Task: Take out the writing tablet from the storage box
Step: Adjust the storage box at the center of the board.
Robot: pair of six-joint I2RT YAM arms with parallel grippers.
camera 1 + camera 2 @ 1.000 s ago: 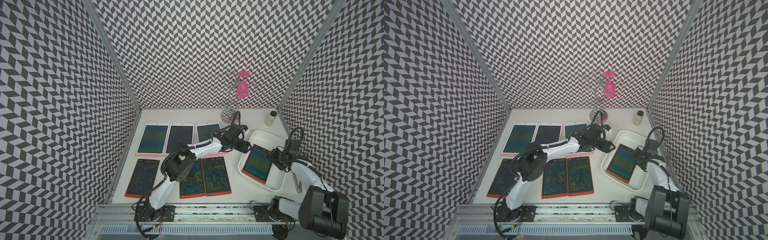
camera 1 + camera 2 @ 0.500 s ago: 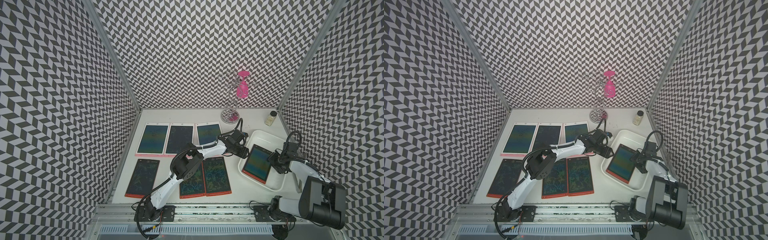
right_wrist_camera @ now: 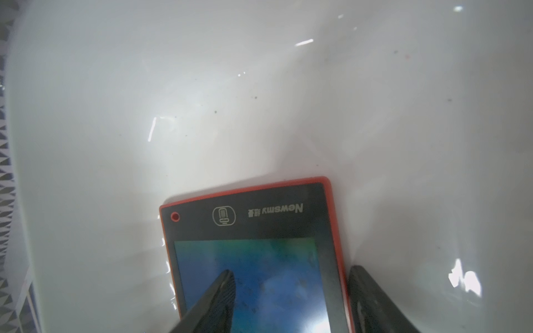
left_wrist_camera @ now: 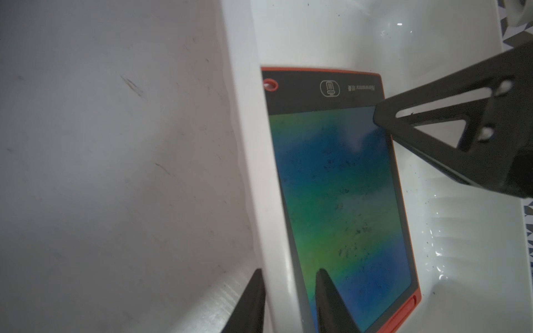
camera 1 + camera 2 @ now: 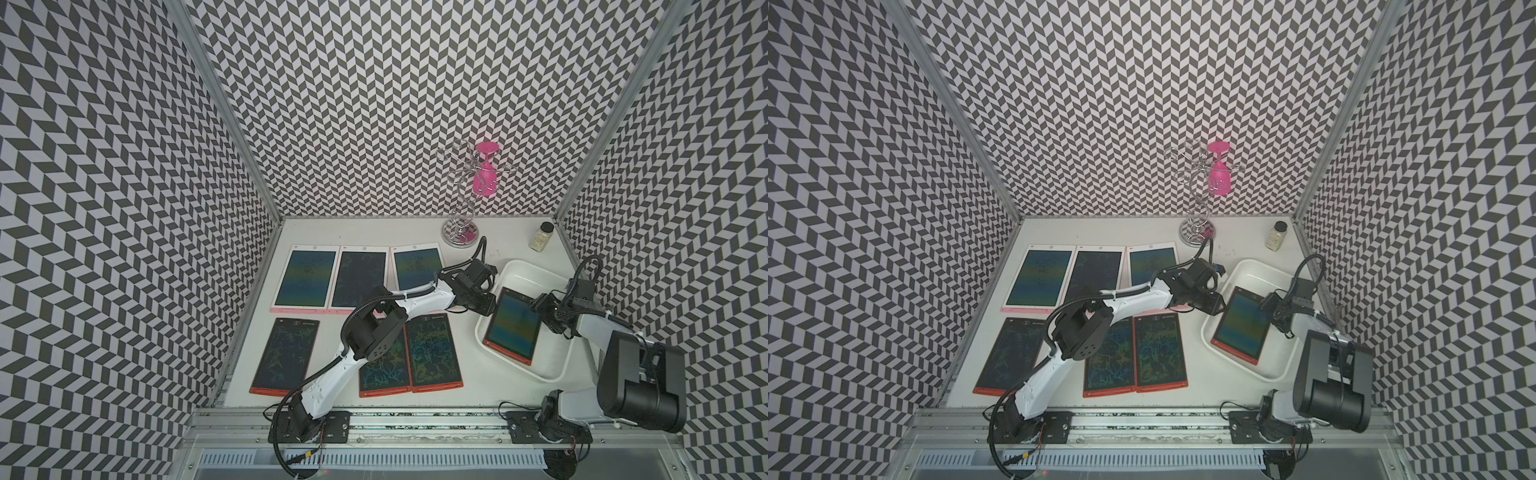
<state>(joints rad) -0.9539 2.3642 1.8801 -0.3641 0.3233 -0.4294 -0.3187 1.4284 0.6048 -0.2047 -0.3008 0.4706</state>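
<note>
storage box point(image 5: 552, 365): 1 | writing tablet point(image 5: 514, 328) inside: 1 | tablets point(image 5: 432, 353) outside: 6

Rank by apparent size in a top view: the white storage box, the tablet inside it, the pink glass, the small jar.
storage box
writing tablet
pink glass
jar
The glass hangs higher, nearer the camera, so its lead over the jar is unsure.

Glossy white plastic storage box point(image 3: 202, 86); matt scuffed table point(image 4: 115, 144).
</note>
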